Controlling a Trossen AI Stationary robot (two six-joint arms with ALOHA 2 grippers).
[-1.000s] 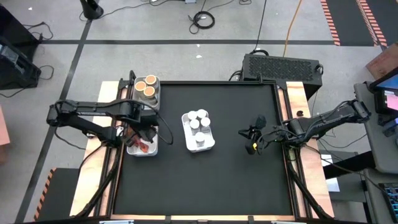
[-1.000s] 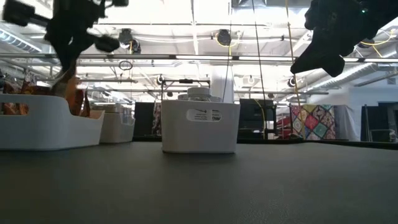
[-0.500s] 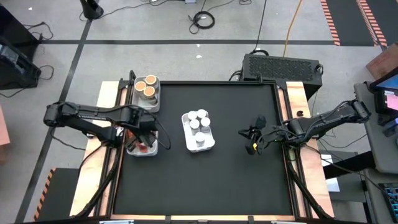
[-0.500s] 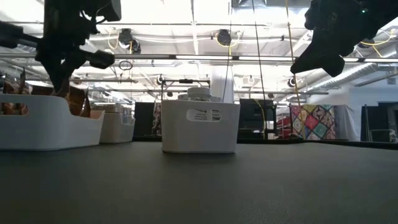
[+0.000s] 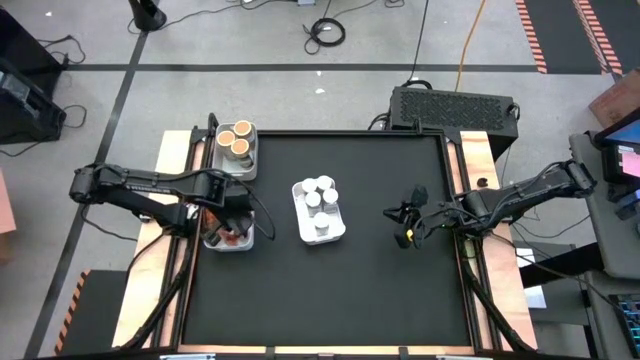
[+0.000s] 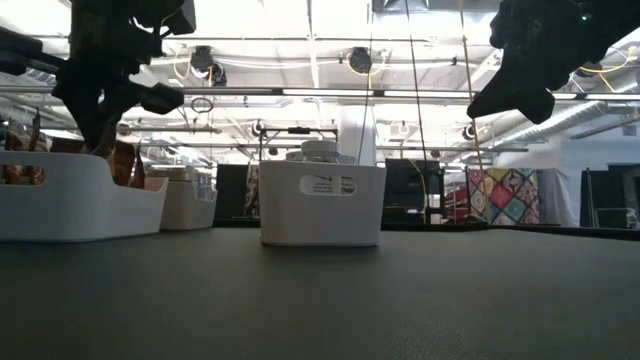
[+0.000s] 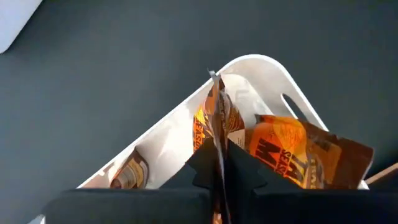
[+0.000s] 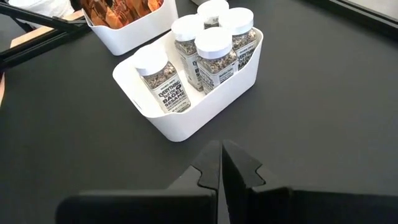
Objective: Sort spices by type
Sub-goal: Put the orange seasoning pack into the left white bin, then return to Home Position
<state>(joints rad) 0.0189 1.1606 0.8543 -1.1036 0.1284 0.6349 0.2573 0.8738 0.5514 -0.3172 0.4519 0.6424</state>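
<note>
Crinkly reddish-brown foil is pinched edge-on between the closed fingers of the left gripper (image 7: 219, 177), which has hold of one packet (image 7: 216, 118) and hangs just above the white tray (image 7: 261, 68) at about nine o'clock on the dark surface (image 5: 330, 290). More packets (image 7: 292, 149) already lie in that tray, directly under the held one and partly beside it, so the packet is over its own bin but not yet let go.

Moving outward, at about eleven o'clock a second tray (image 5: 246, 160) holds the round orange-topped tubs (image 5: 237, 140), and near the centre a third tray (image 8: 205, 106) holds the white-capped jars (image 8: 213, 50), one leaning apart and the others standing close together. No spice lies loose on the surface in any view, so the sorting looks nearly finished: each kind sits in its own tray, and what seems left is to lower and release this last packet among the others.

At about three o'clock the right gripper (image 8: 221, 165) waits with its fingers shut and empty, raised off the surface, well apart from the jar tray it faces.
</note>
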